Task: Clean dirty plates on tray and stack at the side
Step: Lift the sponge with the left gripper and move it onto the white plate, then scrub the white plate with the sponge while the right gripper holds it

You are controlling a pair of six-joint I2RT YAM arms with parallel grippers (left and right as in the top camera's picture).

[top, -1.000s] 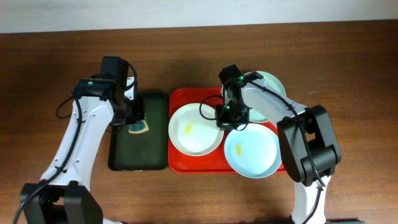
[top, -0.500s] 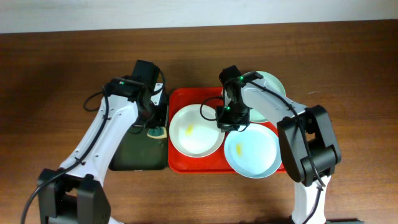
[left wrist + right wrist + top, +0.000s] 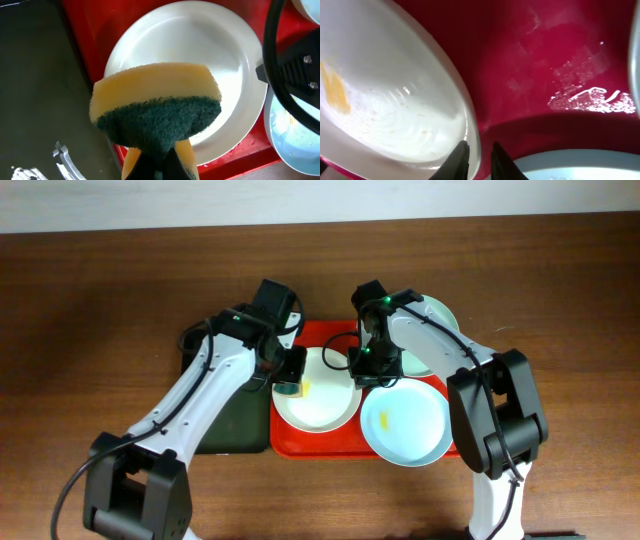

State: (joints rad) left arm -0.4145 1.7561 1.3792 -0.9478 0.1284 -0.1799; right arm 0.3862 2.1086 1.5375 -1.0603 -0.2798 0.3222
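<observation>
On wooden table [image 3: 560, 280], red tray [image 3: 300, 446]

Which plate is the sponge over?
The white plate at the red tray's left end. The other two plates are pale blue-green and lie farther right.

I see the red tray [image 3: 285, 442] lying flat. A round white plate [image 3: 320, 402] sits on its left half with a yellow smear in the middle. A pale blue plate [image 3: 410, 430], smeared yellow too, hangs over its near right corner. A pale green plate [image 3: 440, 325] lies at its far right corner, partly hidden.
</observation>
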